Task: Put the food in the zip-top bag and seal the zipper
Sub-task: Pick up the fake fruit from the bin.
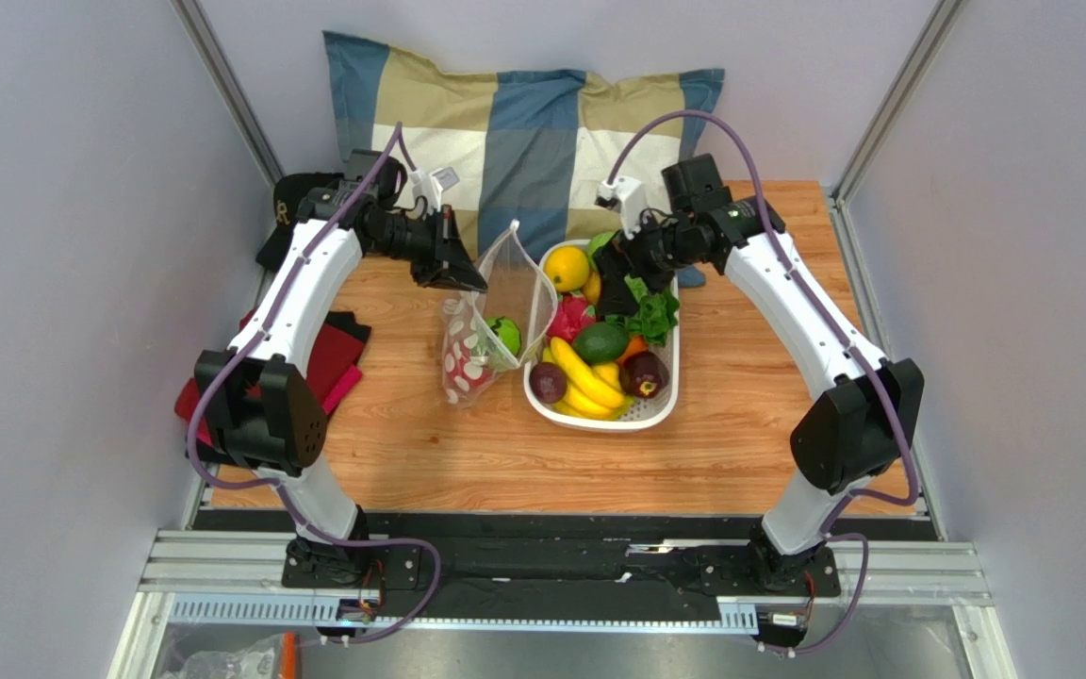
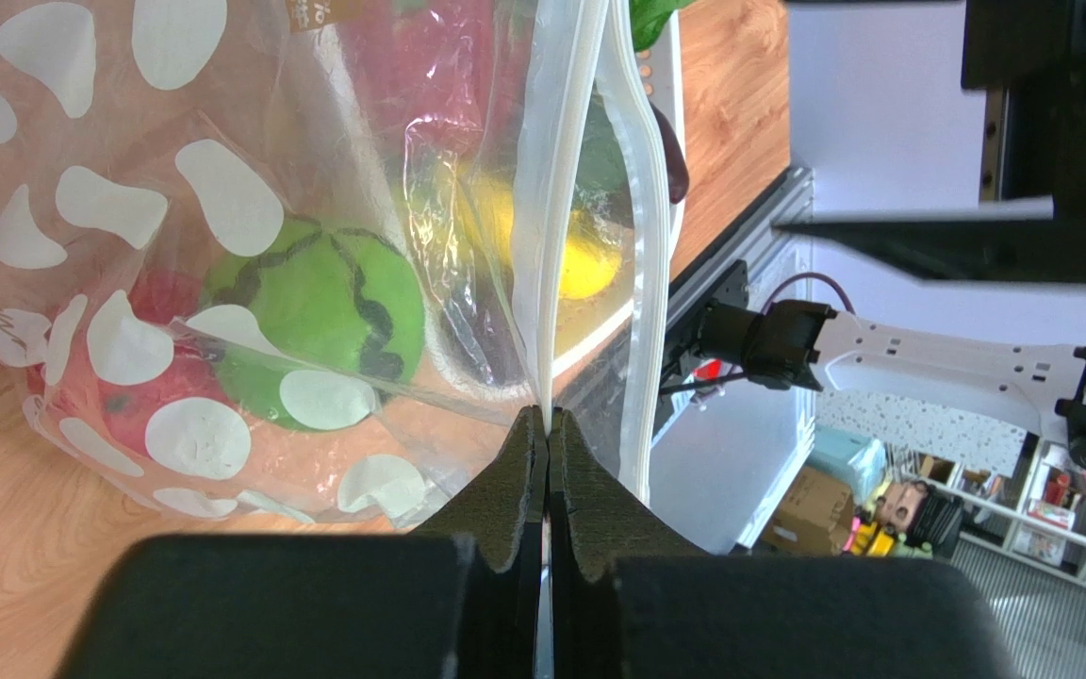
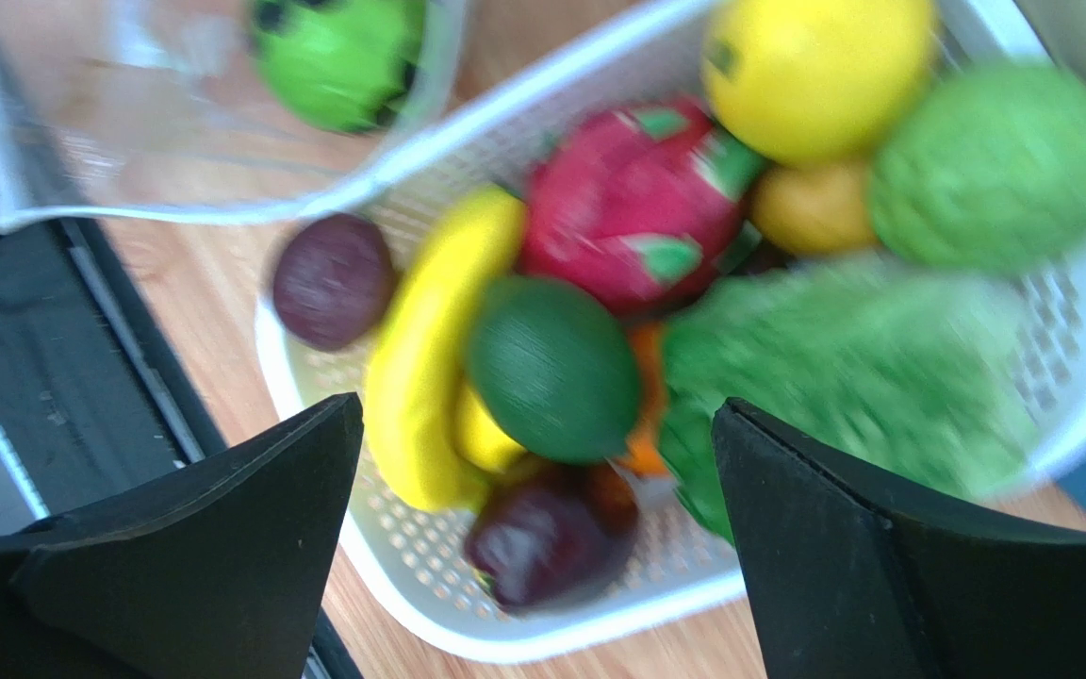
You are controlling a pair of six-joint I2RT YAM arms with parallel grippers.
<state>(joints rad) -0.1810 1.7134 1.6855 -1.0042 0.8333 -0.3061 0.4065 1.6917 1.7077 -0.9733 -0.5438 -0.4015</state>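
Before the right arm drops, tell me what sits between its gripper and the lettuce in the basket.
Nothing visible. The right gripper hangs open above the basket, and the lettuce lies uncovered on top of the pile. A dark green fruit crowds one side and might get nudged.

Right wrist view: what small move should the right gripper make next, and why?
Probably lower the right gripper and close on the dark green fruit, which lies centred between its open fingers in the white basket. The left gripper pinches the zip-top bag by its rim, mouth open beside the basket, so a pick looks due.
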